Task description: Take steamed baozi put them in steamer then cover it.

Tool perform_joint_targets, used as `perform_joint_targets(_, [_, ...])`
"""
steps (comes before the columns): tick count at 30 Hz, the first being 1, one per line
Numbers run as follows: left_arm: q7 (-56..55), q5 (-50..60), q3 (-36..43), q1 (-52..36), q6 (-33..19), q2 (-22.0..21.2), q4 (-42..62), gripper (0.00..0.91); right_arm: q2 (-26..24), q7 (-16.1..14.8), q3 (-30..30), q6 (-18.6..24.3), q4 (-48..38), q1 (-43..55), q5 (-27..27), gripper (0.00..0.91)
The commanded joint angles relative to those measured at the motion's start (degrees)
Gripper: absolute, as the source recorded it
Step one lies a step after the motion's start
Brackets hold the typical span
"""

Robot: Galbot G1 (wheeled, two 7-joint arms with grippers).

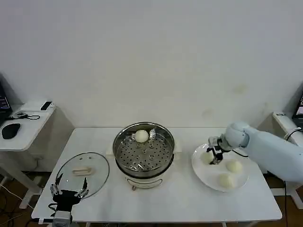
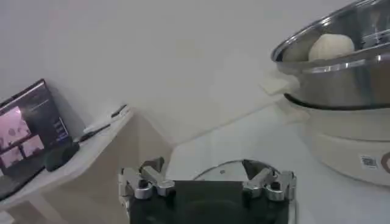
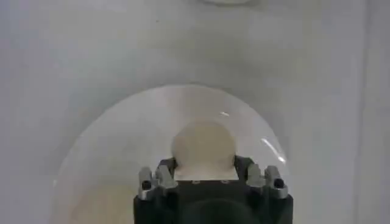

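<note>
The steamer (image 1: 143, 150) is seen at the centre of the white table (image 1: 180, 198), uncovered, its perforated tray exposed. One steamed baozi (image 1: 141, 136) is already lodged inside, up at the twelve o'clock edge of the tray; in the left wrist view the same bun (image 2: 331, 46) is glimpsed over the steel rim of the pot (image 2: 341, 67).

Over at three o'clock from the steamer, a white plate (image 1: 208, 176) is occupied by three more buns. Two of them (image 1: 234, 166) (image 1: 226, 180) are left lying free toward the plate's near side. The third (image 1: 207, 157), at the plate's far left, is straddled by the right gripper (image 1: 216, 156), which is lowered onto the plate. In the right wrist view that bun (image 3: 203, 146) is seen set between the gripper's (image 3: 205, 173) spread fingers, a finger (image 3: 159, 176) on either flank; whether it is actually being squeezed cannot be told.

At nine o'clock from the steamer, the cover (image 1: 84, 173) is laid flat on the table, handle up. The left gripper (image 1: 69, 189) is parked at the cover's near edge, at the six o'clock side, its fingers (image 2: 149, 182) released wide and nothing held between them, with the glass rim (image 2: 228, 167) seen just beyond.
</note>
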Motion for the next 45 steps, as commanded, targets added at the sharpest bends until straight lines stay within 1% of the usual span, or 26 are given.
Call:
perform_joint_targets(1, [0.1,0.0,0.2,-0.1,0.3,0.2,-0.6,0.907,1.0,-1.4,-1.2,1.1,-0.1,10.8,3.4,0.655])
perform_joint_targets(4, [0.2,0.0,0.4,0.1,0.6,0.3,-1.3,0.907,3.7,-1.6,-3.4,1.2,-0.8,16.2,5.4,0.655])
perform_joint_targets(6, [0.2,0.0,0.5,0.2,0.7,0.3,-1.7,0.907,5.7,-1.5,-6.1,1.1,-1.4,20.7,6.9,0.655])
perform_joint_targets(8, [0.2,0.0,0.6,0.1,0.8,0.3,-2.0,0.907,8.2,-1.4,-9.0,0.4,-1.9,26.1,8.9,0.655])
perform_joint_targets(10, [0.2,0.0,0.5,0.1,0.8,0.2,-2.1,0.907,10.2,-1.0,-10.5,-0.3,-2.0,28.7,11.2,0.655])
perform_joint_targets(13, [0.1,-0.1,0.5,0.3,0.8,0.2,-2.3,0.907,13.7,0.2,-13.4,-2.4,-1.7,32.1,14.7,0.665])
perform_joint_targets(15, [0.1,-0.1,0.4,0.3,0.8,0.3,-2.5,0.907,17.5,1.4,-15.7,-4.0,-1.5,34.2,18.4,0.665])
perform_joint_targets(16, [0.1,-0.1,0.3,0.3,0.8,0.3,-2.6,0.907,18.1,1.9,-16.3,-4.6,-1.4,34.6,19.4,0.665])
perform_joint_targets(17, [0.1,-0.2,0.2,0.2,0.8,0.3,-2.6,0.907,20.6,2.7,-17.4,-5.8,-1.0,35.1,21.2,0.665])
perform_joint_targets(19, [0.1,-0.3,-0.2,-0.1,0.8,0.3,-2.5,0.907,23.5,3.6,-18.5,-7.6,-0.4,35.4,24.0,0.665])
perform_joint_targets(22, [0.1,-0.5,-0.7,-0.4,0.8,0.3,-2.3,0.907,28.1,5.6,-19.9,-10.2,-0.2,34.7,26.5,0.665])
perform_joint_targets(25, [0.1,-0.9,-1.2,-0.3,0.9,0.4,-2.6,0.907,31.8,7.8,-21.0,-13.1,-0.2,33.1,31.4,0.665])
perform_joint_targets(28, [0.1,-1.1,-1.4,-0.1,1.1,0.5,-3.8,0.907,34.1,9.7,-21.5,-16.0,-0.1,31.3,34.7,0.665])
perform_joint_targets(31, [0.2,-1.4,-2.0,-0.2,1.4,0.5,-4.4,0.907,36.0,11.2,-22.8,-18.0,-0.9,29.7,37.2,0.665])
perform_joint_targets(36, [0.2,-1.8,-2.5,-0.2,1.3,0.4,-4.7,0.907,39.2,12.5,-22.4,-19.8,-4.0,26.7,39.7,0.665])
perform_joint_targets(38, [0.1,-1.8,-2.6,-0.1,1.3,0.3,-4.7,0.907,40.4,13.4,-22.2,-21.2,-4.7,25.6,40.9,0.665])
perform_joint_targets(42, [0.2,-1.9,-2.9,-0.2,1.4,0.4,-4.8,0.907,41.4,14.5,-22.2,-23.8,-4.7,24.0,42.0,0.665])
perform_joint_targets(45, [0.2,-1.9,-3.0,-0.2,1.4,0.4,-4.8,0.907,41.7,15.3,-22.6,-24.6,-4.7,23.1,42.3,0.665])
